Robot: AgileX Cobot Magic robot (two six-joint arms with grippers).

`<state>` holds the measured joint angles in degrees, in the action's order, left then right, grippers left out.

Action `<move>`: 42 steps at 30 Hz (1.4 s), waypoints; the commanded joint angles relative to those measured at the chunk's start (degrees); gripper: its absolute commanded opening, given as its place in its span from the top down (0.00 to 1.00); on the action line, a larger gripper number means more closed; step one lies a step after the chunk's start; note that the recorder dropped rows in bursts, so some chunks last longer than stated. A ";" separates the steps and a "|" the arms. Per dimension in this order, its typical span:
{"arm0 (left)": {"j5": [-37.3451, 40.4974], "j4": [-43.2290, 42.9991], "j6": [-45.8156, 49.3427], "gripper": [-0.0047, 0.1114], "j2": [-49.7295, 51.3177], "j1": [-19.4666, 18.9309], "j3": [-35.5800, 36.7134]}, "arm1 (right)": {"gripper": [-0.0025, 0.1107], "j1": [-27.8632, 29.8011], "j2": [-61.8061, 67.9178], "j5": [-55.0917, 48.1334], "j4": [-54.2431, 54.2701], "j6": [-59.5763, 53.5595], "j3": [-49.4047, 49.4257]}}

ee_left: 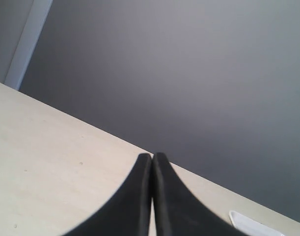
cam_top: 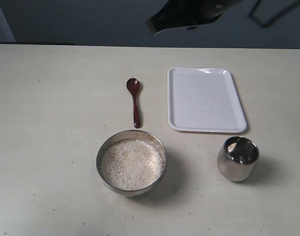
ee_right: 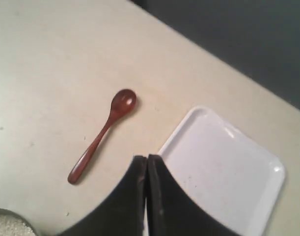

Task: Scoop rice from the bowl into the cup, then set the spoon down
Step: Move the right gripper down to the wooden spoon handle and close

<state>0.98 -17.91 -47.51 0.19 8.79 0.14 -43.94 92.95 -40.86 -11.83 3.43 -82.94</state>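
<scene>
The steel bowl [cam_top: 98, 161] stands at the front of the table, filled with white rice [cam_top: 131, 164]. To its right stands the polished steel cup [cam_top: 237, 160], upright. The dark wooden spoon [cam_top: 135, 102] lies flat behind the bowl, head pointing away from it, and shows again as the spoon [ee_right: 103, 133] in the right wrist view. My right gripper [ee_right: 147, 158] hangs shut and empty above the table between the spoon and the tray. My left gripper [ee_left: 152, 156] is shut and empty over bare table, with none of the task's objects near it.
A white rectangular tray [cam_top: 206, 98] lies behind the cup, right of the spoon; the tray [ee_right: 223, 167] has a few specks on it. A dark blurred arm part [cam_top: 184, 17] hangs high at the back. The bowl's edge [ee_right: 7, 223] shows in the right wrist view.
</scene>
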 commanded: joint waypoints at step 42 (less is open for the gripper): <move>-0.54 -0.18 0.05 0.96 -0.19 0.44 -0.14 | 0.59 0.51 47.30 -15.97 19.51 -2.69 -29.76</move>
<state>0.88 -17.91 -47.51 0.19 8.88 0.14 -43.61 139.50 -57.20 7.19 0.00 -112.55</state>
